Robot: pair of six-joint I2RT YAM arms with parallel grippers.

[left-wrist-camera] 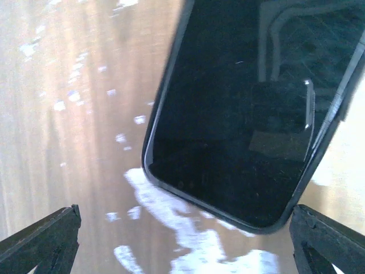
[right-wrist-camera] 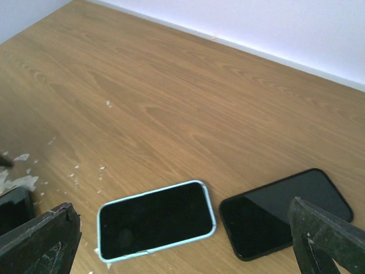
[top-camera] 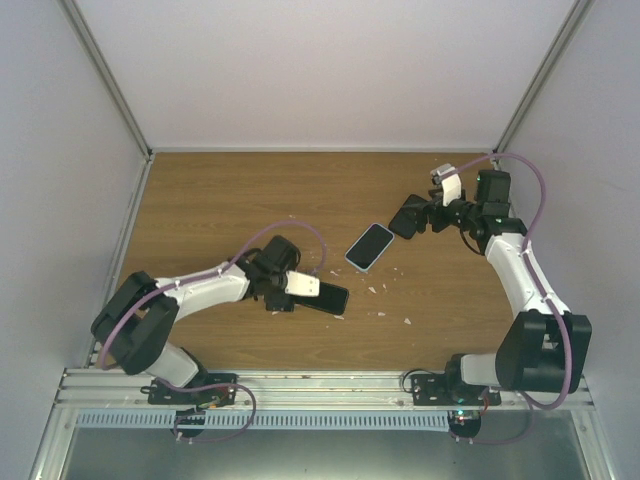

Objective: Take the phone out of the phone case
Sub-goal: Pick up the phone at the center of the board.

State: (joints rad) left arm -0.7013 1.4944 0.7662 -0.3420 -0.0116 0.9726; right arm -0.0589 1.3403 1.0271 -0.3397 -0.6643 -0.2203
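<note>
A phone in a light blue case (top-camera: pixel 369 246) lies screen up mid-table; in the right wrist view it (right-wrist-camera: pixel 157 220) lies just ahead of the fingers. A black phone (top-camera: pixel 404 222) lies beside it on the right (right-wrist-camera: pixel 282 211), one end under my right finger. My right gripper (top-camera: pixel 424 215) (right-wrist-camera: pixel 182 242) is open and empty, well above these two. Another black phone in a dark case (top-camera: pixel 333 298) lies flat at the centre-left. My left gripper (top-camera: pixel 312 291) (left-wrist-camera: pixel 182 251) is open right behind it, and the phone's near end (left-wrist-camera: pixel 245 114) sits just ahead of the fingertips.
White flecks and smears (top-camera: pixel 380 292) are scattered on the wooden table (top-camera: pixel 220 200) between the phones and show large in the left wrist view (left-wrist-camera: pixel 188 228). White walls close in the back and sides. A metal rail (top-camera: pixel 320 385) runs along the near edge.
</note>
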